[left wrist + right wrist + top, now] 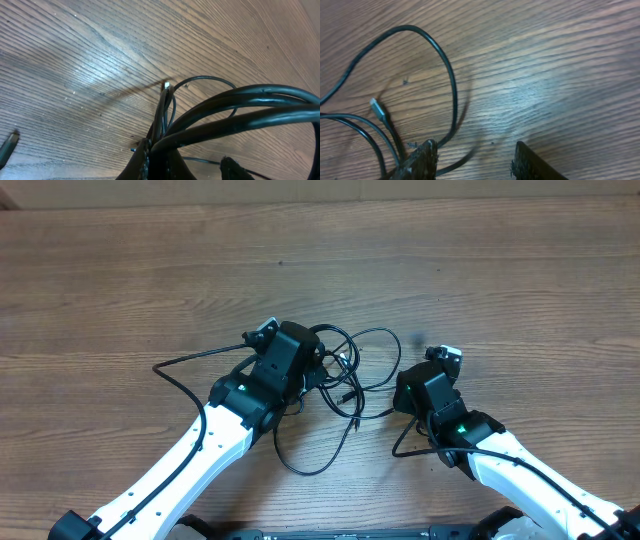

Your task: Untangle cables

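Wood-grain brown fills the overhead view: a bare surface (pixel 150 260) with two white arms reaching in from the near edge. Between them lie the cables (pixel 350 375), thin black cords looped over one another in a loose knot. One long strand sags in a curve toward the near edge. We see the left end effector (pixel 318 366) at the left side of the knot and the right end effector (pixel 405 392) just at its right side, where a cord runs up to it. From above the fingers are hidden under the black housings, so we cannot judge either grip here.

The left wrist view gives what the overhead hides. The left end effector (pixel 150 162) is fully closed on the cables (pixel 240 100). Several cords fan out from its dark fingers toward the right, looking thick so close to the lens. A plug tip (pixel 166 86) with a silver end pokes up above the fingers and throws a long shadow leftward.

From the right wrist, we see the right end effector (pixel 475 150) open, with wood showing in the gap between its two fingers (pixel 422 160) and nothing clamped. The cables (pixel 447 70) lie toward the picture's left. One wide loop arcs up and comes down beside the finger on that side, and a silver plug (pixel 376 107) lies within the loop.
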Robot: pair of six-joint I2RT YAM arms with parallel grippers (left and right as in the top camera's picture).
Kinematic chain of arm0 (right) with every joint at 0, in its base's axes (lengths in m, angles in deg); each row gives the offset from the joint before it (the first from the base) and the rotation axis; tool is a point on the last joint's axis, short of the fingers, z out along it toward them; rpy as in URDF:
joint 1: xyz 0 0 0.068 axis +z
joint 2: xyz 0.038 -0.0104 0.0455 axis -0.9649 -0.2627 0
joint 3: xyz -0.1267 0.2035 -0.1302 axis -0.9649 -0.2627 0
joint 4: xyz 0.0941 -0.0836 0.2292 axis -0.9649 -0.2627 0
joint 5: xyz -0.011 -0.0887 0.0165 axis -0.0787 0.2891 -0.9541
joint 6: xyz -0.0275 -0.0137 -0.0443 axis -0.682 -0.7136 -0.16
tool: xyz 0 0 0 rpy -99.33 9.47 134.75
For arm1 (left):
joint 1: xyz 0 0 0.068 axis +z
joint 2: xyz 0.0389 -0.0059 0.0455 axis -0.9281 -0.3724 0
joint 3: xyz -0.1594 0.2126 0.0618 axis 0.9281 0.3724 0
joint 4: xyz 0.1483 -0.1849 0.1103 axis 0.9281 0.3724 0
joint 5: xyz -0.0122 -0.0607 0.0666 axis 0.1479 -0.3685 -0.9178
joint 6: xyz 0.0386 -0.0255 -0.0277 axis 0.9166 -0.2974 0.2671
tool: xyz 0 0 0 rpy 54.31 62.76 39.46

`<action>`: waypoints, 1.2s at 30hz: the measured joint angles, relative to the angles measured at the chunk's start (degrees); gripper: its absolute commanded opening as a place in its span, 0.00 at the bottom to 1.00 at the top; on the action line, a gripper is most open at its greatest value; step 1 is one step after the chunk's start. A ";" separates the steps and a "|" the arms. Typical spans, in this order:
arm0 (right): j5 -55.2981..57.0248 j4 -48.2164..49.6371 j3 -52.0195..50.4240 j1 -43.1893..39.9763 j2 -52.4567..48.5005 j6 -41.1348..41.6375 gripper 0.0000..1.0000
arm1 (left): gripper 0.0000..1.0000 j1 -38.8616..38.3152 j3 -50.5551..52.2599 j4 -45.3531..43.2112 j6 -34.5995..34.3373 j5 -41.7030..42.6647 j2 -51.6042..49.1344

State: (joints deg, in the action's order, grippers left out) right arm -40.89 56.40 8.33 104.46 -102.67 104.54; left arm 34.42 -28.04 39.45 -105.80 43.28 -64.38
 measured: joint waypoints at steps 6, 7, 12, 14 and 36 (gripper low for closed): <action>2.60 -3.02 0.00 0.00 0.00 -0.04 0.46 | 0.04 0.00 0.00 0.02 0.00 -0.52 0.02; 2.93 -3.37 0.00 0.02 0.00 -0.02 0.44 | 0.04 0.00 0.00 0.02 0.00 -0.59 0.00; 2.82 -1.51 0.00 -0.02 0.00 0.48 0.44 | 0.04 0.00 0.00 0.22 0.31 -1.51 0.00; 1.92 0.00 0.00 -0.02 0.09 0.87 0.45 | 0.04 0.00 0.00 0.42 1.55 -1.97 0.00; -4.63 -2.86 0.52 -0.04 25.09 -1.25 0.63 | 1.00 3.91 -8.55 6.32 40.98 11.63 0.02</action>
State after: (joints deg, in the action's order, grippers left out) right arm -45.52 53.54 8.85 104.42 -77.58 103.29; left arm 38.33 -36.59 45.77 -64.82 54.91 -64.36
